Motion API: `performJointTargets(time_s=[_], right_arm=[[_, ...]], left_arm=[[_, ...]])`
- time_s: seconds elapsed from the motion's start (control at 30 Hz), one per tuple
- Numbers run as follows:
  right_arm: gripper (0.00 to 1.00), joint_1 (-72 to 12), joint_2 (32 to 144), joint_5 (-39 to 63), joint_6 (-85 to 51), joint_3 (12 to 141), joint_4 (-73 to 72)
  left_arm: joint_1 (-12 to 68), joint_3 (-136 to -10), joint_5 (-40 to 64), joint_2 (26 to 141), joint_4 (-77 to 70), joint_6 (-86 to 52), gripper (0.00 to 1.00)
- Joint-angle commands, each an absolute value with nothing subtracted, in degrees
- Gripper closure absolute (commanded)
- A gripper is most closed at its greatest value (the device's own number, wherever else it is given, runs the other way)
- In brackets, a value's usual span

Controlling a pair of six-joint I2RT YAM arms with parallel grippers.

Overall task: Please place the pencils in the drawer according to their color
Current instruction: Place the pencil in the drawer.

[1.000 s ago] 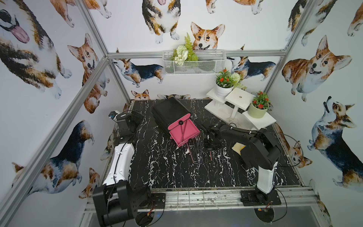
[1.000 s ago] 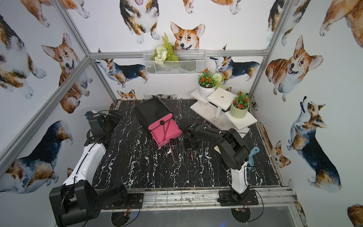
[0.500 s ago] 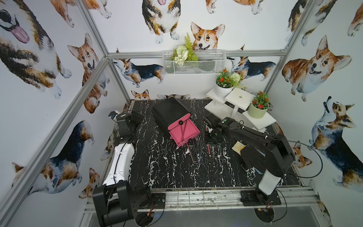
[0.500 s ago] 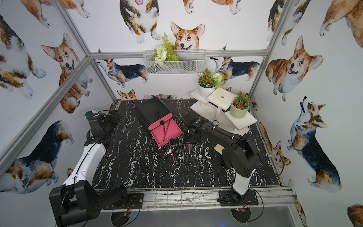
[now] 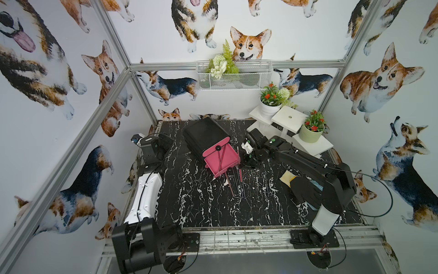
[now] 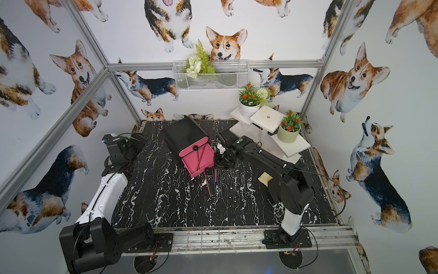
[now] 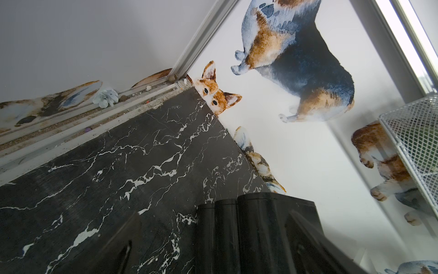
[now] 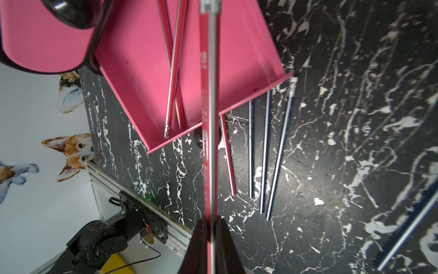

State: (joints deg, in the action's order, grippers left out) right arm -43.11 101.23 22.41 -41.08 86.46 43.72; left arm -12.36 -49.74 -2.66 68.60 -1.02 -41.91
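The right fingers [image 8: 201, 233] are pinched tight on a pink pencil [image 8: 209, 106]. It hangs over the pulled-out pink tray [image 5: 212, 164] of the drawer [image 5: 203, 135], close to the tray's right edge. Two more pink pencils [image 8: 174, 71] lie crossed inside the tray. Just past its near edge, a loose pink pencil [image 8: 228, 161] and three dark pencils [image 8: 265, 154] lie on the counter [image 5: 194, 208]. Nearer and to the left, the counter is wide open. A black glove [image 5: 305, 192] lies to the right. The left fingers [image 7: 123, 249] are spread wide, holding nothing, over the counter's far left side.
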Motion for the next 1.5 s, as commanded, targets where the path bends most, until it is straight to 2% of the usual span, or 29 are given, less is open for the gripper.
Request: performJointTargets(time_s=[0.0, 0.57, 1.47], right_arm=[[1.0, -43.0, 103.0, 29.6, -43.7, 87.6, 40.1], [1.0, -42.1, 111.8, 38.0, -49.7, 92.2, 33.8], [1.0, -41.3, 122.8, 33.7, -51.7, 104.1, 33.9]], left_arm=[[-12.4, -50.2, -3.0, 68.2, -1.4, -41.1, 0.0], [-12.4, -50.3, -3.1, 68.2, -1.4, -41.0, 0.0], [-12.4, -50.0, -2.8, 68.6, -1.8, -41.1, 0.0]])
